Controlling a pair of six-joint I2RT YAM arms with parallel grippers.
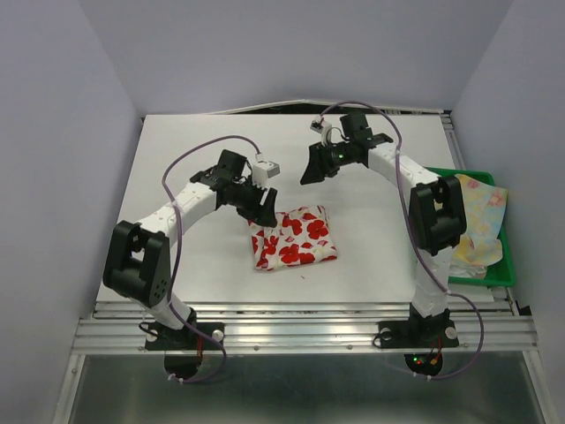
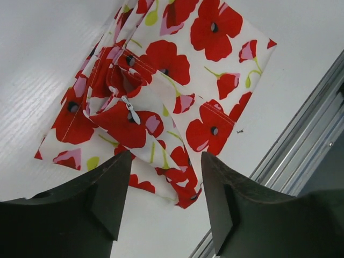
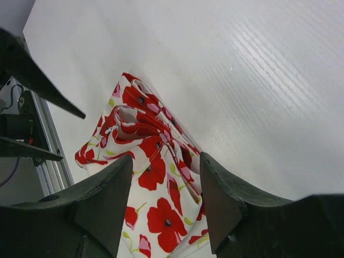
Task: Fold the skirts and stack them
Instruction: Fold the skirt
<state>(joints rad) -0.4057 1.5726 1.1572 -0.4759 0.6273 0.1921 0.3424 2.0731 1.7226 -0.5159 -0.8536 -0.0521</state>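
Note:
The white skirt with red flowers (image 1: 294,238) lies folded in a rough square on the white table, near the front middle. My left gripper (image 1: 263,209) hovers over its upper left corner. In the left wrist view it (image 2: 164,177) is open, and the skirt (image 2: 161,80) lies below with a crumpled fold and zip showing. My right gripper (image 1: 315,164) hangs higher and further back, apart from the cloth. It (image 3: 165,172) is open and empty, looking down on the skirt (image 3: 156,183). The pale yellow floral skirt (image 1: 481,221) lies bunched in the tray at the right.
A green plastic tray (image 1: 494,276) stands at the table's right edge beside the right arm. An aluminium rail (image 1: 300,322) runs along the near edge, close to the red skirt's corner (image 2: 301,134). Grey walls close in the left, right and back.

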